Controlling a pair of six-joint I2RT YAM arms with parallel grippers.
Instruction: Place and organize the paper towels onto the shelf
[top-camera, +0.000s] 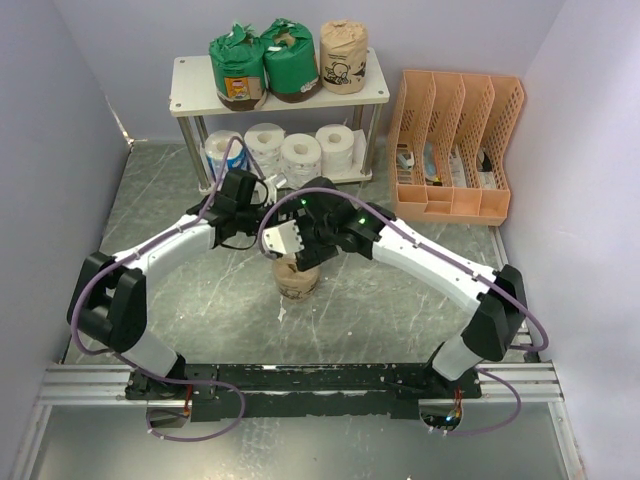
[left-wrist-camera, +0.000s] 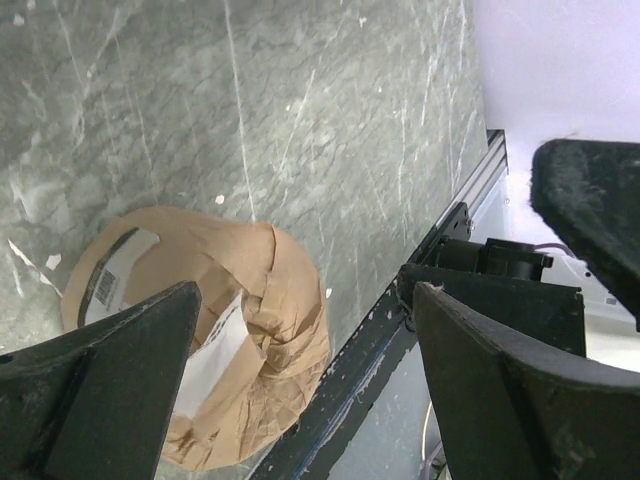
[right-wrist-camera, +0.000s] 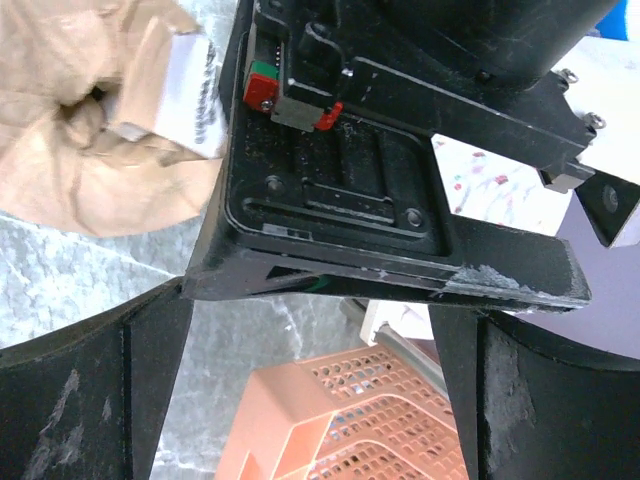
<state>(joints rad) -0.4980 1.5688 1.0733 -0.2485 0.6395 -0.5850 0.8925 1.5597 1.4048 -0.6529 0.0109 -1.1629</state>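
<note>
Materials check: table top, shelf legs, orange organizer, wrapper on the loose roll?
Table top: grey stone-look surface, veined and scratched; real stone or laminate, cannot tell. Shelf legs: probably metal, round with a shiny silver finish. Organizer: probably moulded plastic, matte orange, with slotted walls. Roll wrapper: tan paper, creased and crumpled, with a white barcode label.

table (top-camera: 400, 310): shelf (top-camera: 190, 85), orange organizer (top-camera: 455, 150), tan roll (top-camera: 297, 282) | shelf top: three rolls (top-camera: 285, 60) | lower: four rolls (top-camera: 300, 155)
</note>
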